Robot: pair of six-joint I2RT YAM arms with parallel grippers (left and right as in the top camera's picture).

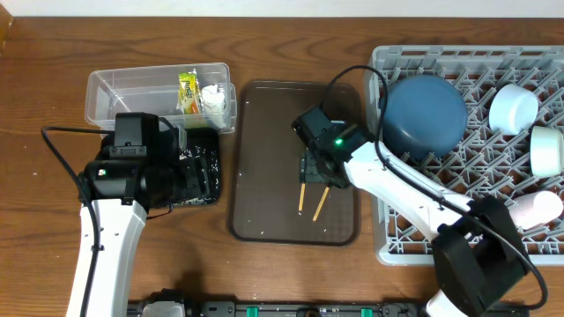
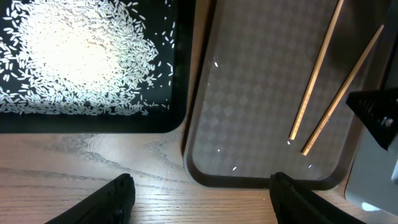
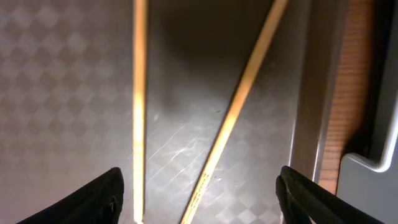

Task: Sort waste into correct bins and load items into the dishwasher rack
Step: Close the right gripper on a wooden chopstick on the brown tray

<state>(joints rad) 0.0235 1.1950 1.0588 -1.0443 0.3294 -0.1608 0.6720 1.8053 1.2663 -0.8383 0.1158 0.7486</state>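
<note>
The first chopstick (image 3: pixel 139 112) and the second chopstick (image 3: pixel 239 112) were seen lying flat on the patterned floor of the dark-brown serving tray (image 1: pixel 264 176), in its right half. They were not touching, though their ends toward the tray's front edge lay closer together. The right gripper (image 3: pixel 199 186) was held directly above them, its fingers spread wide with nothing between them, so that both sticks were framed in the gap.

The left gripper (image 2: pixel 202 186) was likewise spread wide and held nothing. It was poised over the spot where the corner of the black tray (image 2: pixel 180 93) lay just beside the serving tray's edge. Rice grains (image 2: pixel 74 56) were scattered across the black tray. Behind it stood the clear tub (image 1: pixel 115 88), in which the wrapper (image 1: pixel 188 91) and the tissue (image 1: pixel 214 99) were lying.

To the right of the serving tray the dishwasher rack (image 1: pixel 388 255) was placed. The dark-blue bowl (image 1: pixel 425 114), the light-blue bowl (image 1: pixel 513 107), the pale-green bowl (image 1: pixel 548 150) and the pink cup (image 1: pixel 538 210) were seen in it.
</note>
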